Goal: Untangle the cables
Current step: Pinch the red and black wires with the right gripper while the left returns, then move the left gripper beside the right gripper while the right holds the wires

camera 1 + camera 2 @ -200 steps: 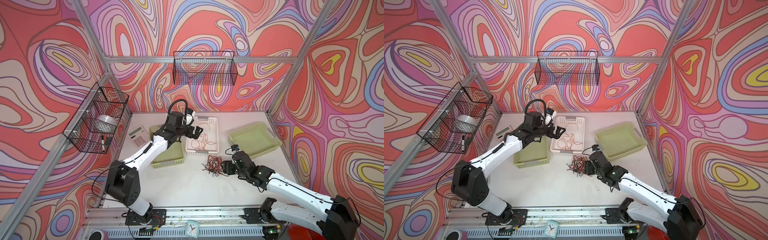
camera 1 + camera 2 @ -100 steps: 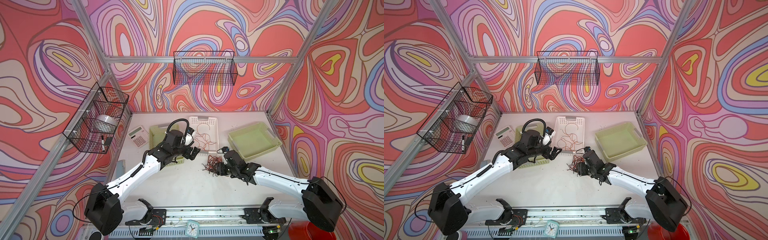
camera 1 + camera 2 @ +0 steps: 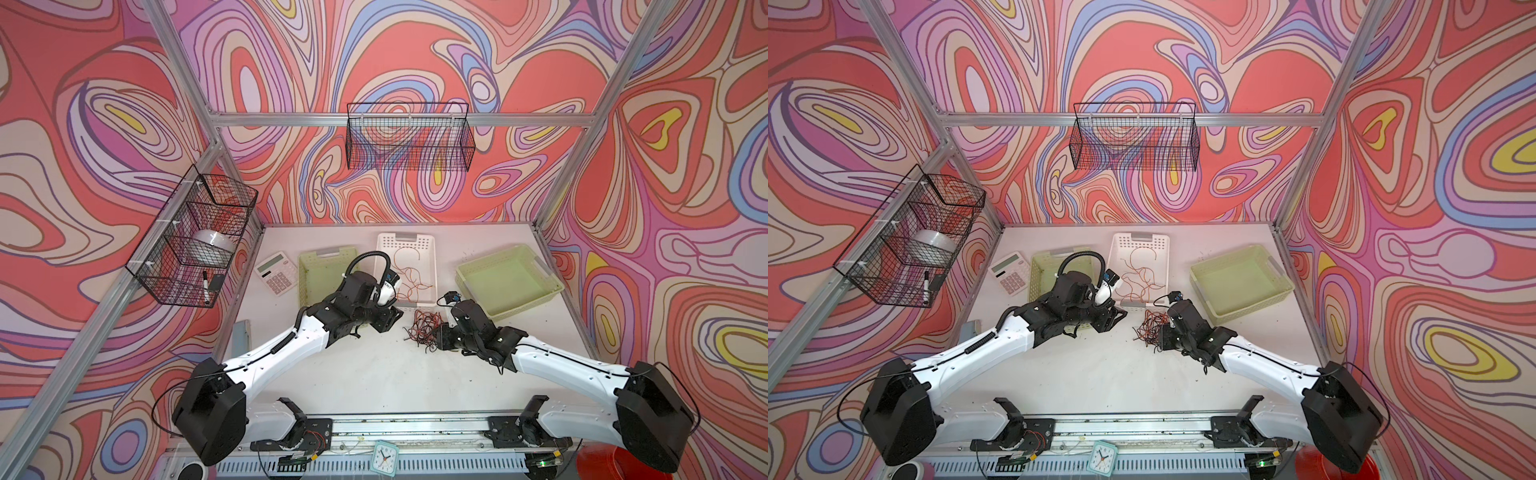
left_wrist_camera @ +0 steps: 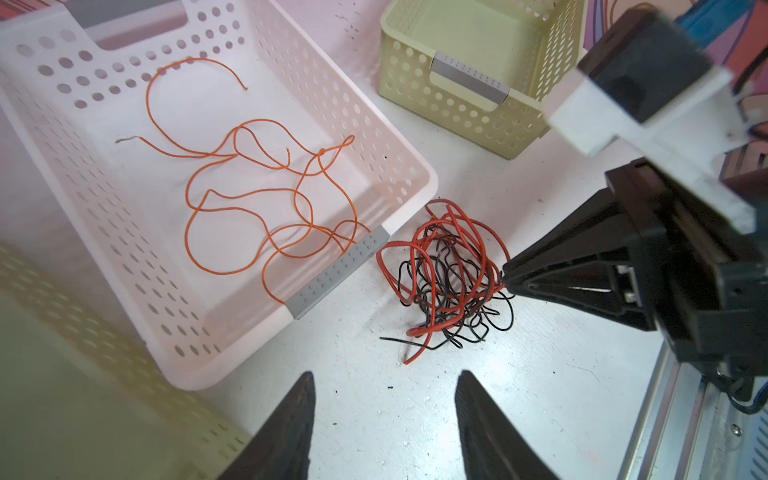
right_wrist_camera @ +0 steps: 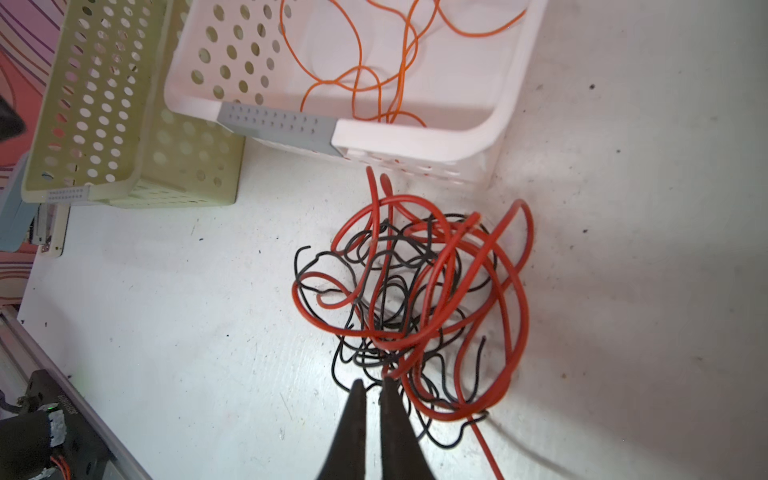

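Within the last second the left arm [image 3: 291, 345] has swung down from above the white basket [image 4: 409, 174] to hang over the worktop [image 3: 374, 374] just beside the tangle [image 4: 453, 270] of red and black cables, while the right arm [image 3: 552, 361] has pushed in low from the opposite side. The left fingers [image 4: 291, 432] have narrowed from wide to about half apart and hold nothing. The right fingers [image 5: 355, 424] have come together on strands at the tangle's edge. I read that as an anchoring pinch, leaving the left to draw a strand out. The orange cables [image 4: 249, 193] already lie loose in the white basket, so sorting looks partly done. Swirl-patterned walls carry a back wire basket [image 3: 409, 137] and a side wire basket [image 3: 195, 237]. The pale, speckled worktop also holds a wide green basket [image 3: 509, 282], a narrow green basket [image 3: 316, 274] and a calculator [image 3: 277, 273].
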`<action>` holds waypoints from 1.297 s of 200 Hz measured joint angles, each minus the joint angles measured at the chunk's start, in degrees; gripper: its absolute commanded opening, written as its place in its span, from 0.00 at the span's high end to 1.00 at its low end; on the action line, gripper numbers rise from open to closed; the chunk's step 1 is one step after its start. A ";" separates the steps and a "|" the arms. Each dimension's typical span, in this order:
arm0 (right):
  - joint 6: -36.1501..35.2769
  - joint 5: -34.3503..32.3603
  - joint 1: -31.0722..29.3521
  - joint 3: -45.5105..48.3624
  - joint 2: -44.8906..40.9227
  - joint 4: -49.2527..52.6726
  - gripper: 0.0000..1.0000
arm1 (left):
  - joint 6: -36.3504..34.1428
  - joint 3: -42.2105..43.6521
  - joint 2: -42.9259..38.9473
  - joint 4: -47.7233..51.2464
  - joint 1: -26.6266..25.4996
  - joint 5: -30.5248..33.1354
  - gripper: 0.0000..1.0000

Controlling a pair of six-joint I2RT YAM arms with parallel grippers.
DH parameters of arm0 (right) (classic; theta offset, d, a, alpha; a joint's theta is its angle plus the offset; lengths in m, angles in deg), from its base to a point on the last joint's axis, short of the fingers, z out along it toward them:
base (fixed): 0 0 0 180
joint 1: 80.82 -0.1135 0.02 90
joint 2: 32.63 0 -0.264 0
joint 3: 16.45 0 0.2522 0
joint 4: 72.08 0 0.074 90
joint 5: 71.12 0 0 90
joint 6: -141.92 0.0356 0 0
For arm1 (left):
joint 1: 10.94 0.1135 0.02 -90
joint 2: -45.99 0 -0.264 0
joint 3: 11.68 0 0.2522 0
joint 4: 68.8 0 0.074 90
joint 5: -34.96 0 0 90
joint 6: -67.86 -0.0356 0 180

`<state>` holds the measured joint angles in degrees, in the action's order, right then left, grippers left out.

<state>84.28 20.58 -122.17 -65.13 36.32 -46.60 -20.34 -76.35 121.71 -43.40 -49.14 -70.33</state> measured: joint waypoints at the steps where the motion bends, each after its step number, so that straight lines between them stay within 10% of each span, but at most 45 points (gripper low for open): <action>1: 0.00 -0.07 0.00 0.00 -0.02 0.04 0.89 | -0.07 0.00 0.20 0.00 -0.09 -0.07 0.45; 47: 1.16 -4.59 0.00 -0.11 -0.26 3.32 0.58 | -0.33 -0.83 4.98 -0.48 -2.80 -0.92 0.47; 87: 2.40 -7.98 0.98 -2.29 0.09 5.81 0.52 | -0.11 -3.34 9.86 -2.16 -4.48 -1.33 0.51; 159: 3.23 -4.35 6.03 -2.54 8.44 3.74 0.68 | 1.44 -3.85 11.58 -4.74 -4.61 -2.05 0.48; 209: -0.31 -2.60 6.03 -3.91 10.86 2.73 1.00 | 1.88 -3.85 11.52 -5.46 -4.63 -2.23 0.20; 259: -2.93 -0.28 5.38 -9.09 6.64 3.19 1.00 | 5.40 -3.85 10.60 -9.75 -5.77 -0.92 0.01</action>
<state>81.36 20.29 -116.79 -74.22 42.96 -43.41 -14.94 -80.20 132.31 -53.15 -54.91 -71.25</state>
